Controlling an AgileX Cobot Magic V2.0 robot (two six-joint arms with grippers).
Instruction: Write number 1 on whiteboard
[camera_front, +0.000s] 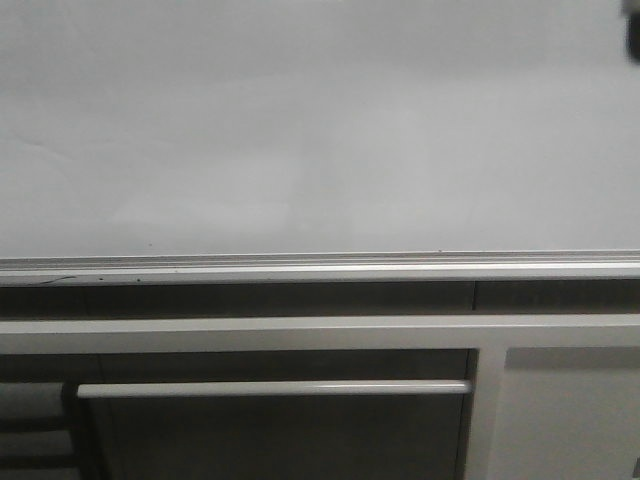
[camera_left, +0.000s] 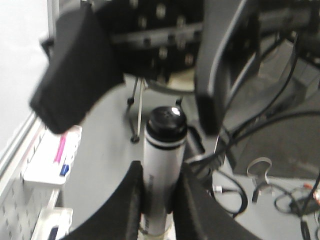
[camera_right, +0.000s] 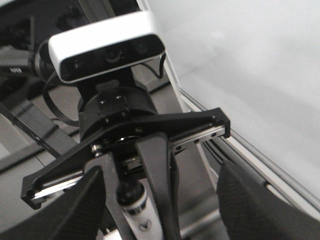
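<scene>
The whiteboard (camera_front: 300, 130) fills the upper front view, with its silver tray rail (camera_front: 300, 268) along the lower edge. No black stroke of the number 1 shows on it. My left gripper (camera_left: 160, 171) is shut on a white marker (camera_left: 162, 160) with a black cap (camera_left: 166, 120). My right gripper (camera_right: 160, 172) is open, its fingers (camera_right: 250, 200) spread wide to either side of the marker's capped end (camera_right: 134, 197). In the left wrist view the right gripper's black fingers (camera_left: 75, 75) hang just past the cap. Neither gripper shows clearly in the front view.
White-framed cabinet panels (camera_front: 560, 410) and a handle bar (camera_front: 270, 388) sit under the rail. A dark blurred shape (camera_front: 631, 30) shows at the front view's top right corner. A white tray with pens (camera_left: 55, 155) and loose cables (camera_left: 270, 185) lie below the left arm.
</scene>
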